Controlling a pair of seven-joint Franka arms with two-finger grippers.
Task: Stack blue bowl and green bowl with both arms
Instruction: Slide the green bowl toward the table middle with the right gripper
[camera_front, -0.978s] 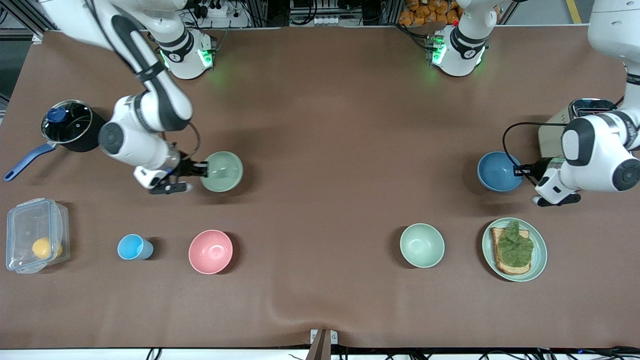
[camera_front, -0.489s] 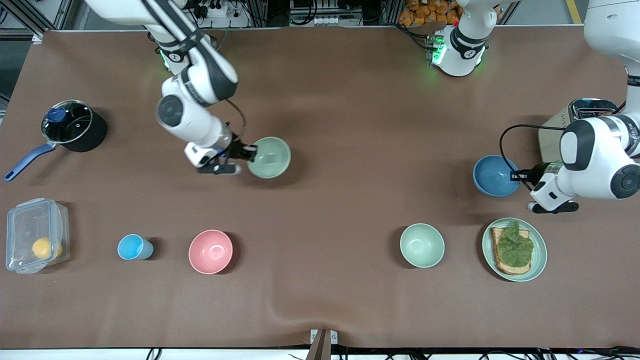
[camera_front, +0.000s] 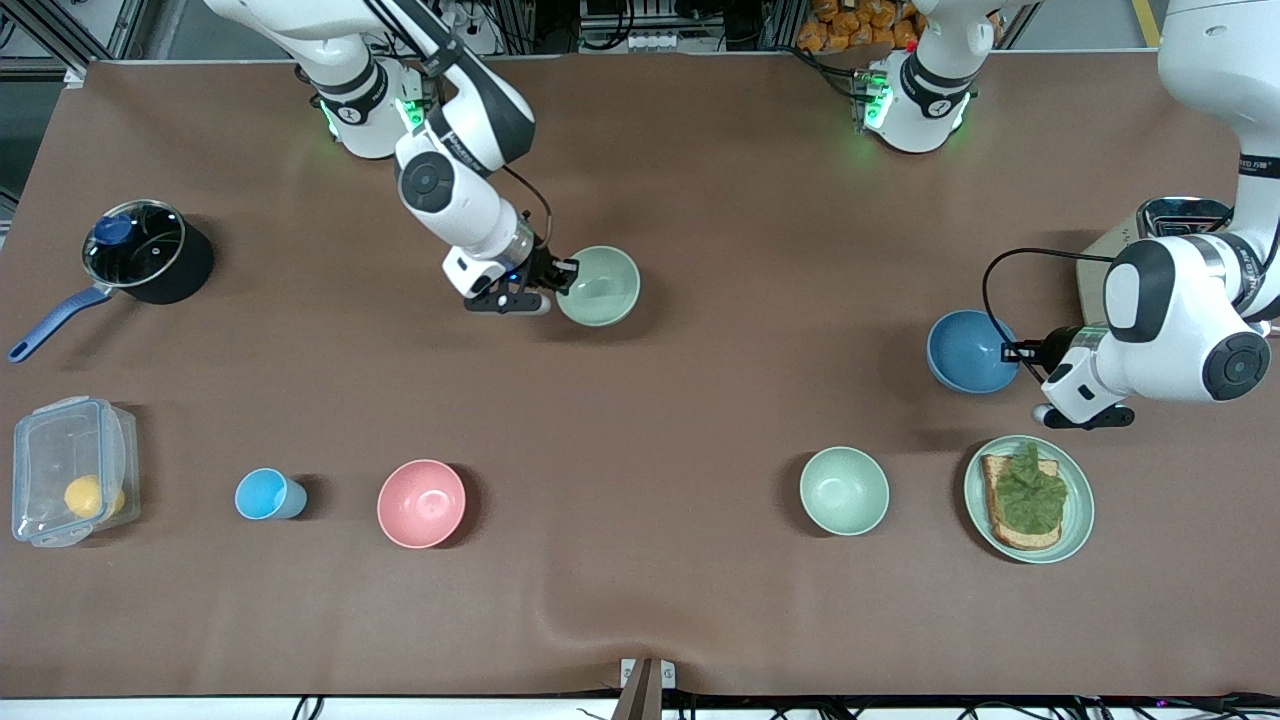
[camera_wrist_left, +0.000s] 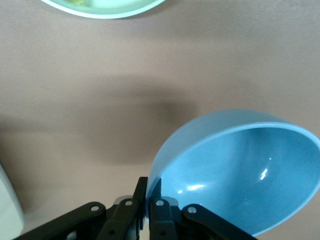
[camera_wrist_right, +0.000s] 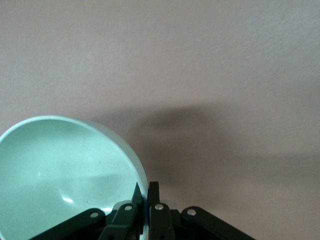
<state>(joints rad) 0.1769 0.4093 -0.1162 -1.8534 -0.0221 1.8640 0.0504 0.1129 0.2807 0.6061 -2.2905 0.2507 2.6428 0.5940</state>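
Observation:
My right gripper (camera_front: 563, 272) is shut on the rim of the green bowl (camera_front: 599, 286) and holds it above the table, toward the middle. In the right wrist view the green bowl (camera_wrist_right: 65, 175) sits in the gripper (camera_wrist_right: 145, 192), one finger inside the rim and one outside. My left gripper (camera_front: 1012, 351) is shut on the rim of the blue bowl (camera_front: 970, 350) and holds it tilted above the table near the left arm's end. In the left wrist view the blue bowl (camera_wrist_left: 240, 175) is pinched by the gripper (camera_wrist_left: 149, 187).
A paler mint bowl (camera_front: 844, 490) and a green plate with toast (camera_front: 1030, 498) lie nearer the front camera. A pink bowl (camera_front: 421, 503), a light-blue cup (camera_front: 266, 494), a plastic box (camera_front: 70, 470) and a pot (camera_front: 145, 250) stand toward the right arm's end. A toaster (camera_front: 1165, 225) stands by the left arm.
My right gripper has carried the green bowl up off the table and toward the middle. My left gripper has shifted the blue bowl a little toward the middle.

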